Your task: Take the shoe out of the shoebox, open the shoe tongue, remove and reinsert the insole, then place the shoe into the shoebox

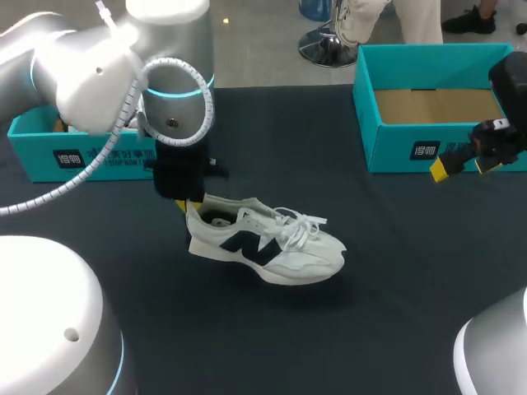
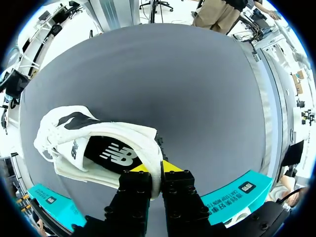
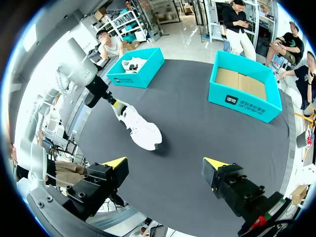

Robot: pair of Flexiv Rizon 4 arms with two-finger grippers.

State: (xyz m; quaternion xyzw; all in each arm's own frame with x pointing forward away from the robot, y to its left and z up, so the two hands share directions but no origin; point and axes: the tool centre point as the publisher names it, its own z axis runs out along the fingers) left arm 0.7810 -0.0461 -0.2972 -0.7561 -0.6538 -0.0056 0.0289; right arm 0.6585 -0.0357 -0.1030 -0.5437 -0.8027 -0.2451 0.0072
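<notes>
Shoe [image 1: 272,243] out at mid-frame, left gripper [image 1: 183,202] clamped on its heel!
It's white with a dark N on the side, white laces and a dark insole showing; the right gripper [image 1: 461,163] hangs wide open at the right edge, just beside the teal shoebox [image 1: 395,152].

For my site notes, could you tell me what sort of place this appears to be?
Probably a robotics lab bench: a dark table holds two teal shoeboxes, and the left gripper pinches the heel of a white shoe while the right gripper hangs open.
</notes>
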